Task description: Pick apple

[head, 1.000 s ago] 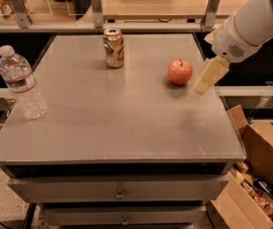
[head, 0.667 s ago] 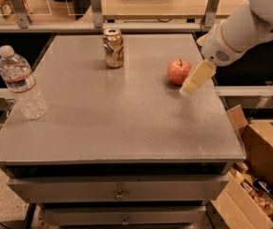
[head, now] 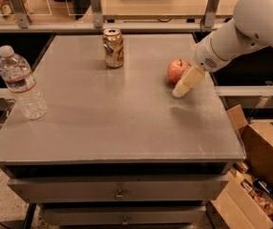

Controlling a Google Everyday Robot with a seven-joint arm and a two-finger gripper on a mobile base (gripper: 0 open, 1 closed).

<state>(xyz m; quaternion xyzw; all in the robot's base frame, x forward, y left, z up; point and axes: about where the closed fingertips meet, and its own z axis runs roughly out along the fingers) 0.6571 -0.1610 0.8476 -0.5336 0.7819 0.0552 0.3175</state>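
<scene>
One table (head: 117, 128) with a grey top fills the view, and three things stand on it.

At the left edge, toward the front, stands one clear plastic water bottle (head: 21, 82) – upright, white cap on, a pale label round its middle. Further right and near the far edge stands one soda can (head: 113, 47), upright, with gold and dark markings, well apart from the bottle.

Right of the can, on the right part of the tabletop and somewhat nearer the front than the can, sits the one apple (head: 177, 70). It is small and round, orange-red, with a short dark stem pointing up and paler yellowish patches on its skin. It looks about as wide as the can. It rests on the table surface.

Just beside the apple, at its lower right, is the one gripper (head: 181, 90) – pale cream, slanting down and to the left toward the tabletop. Whether it touches the apple I cannot tell, but it is open. The white arm (head: 251, 25) reaches in from the upper right corner.

Below the tabletop are two drawers (head: 120, 193), one above the other. On the floor at the right stands an open cardboard box (head: 265, 147).
</scene>
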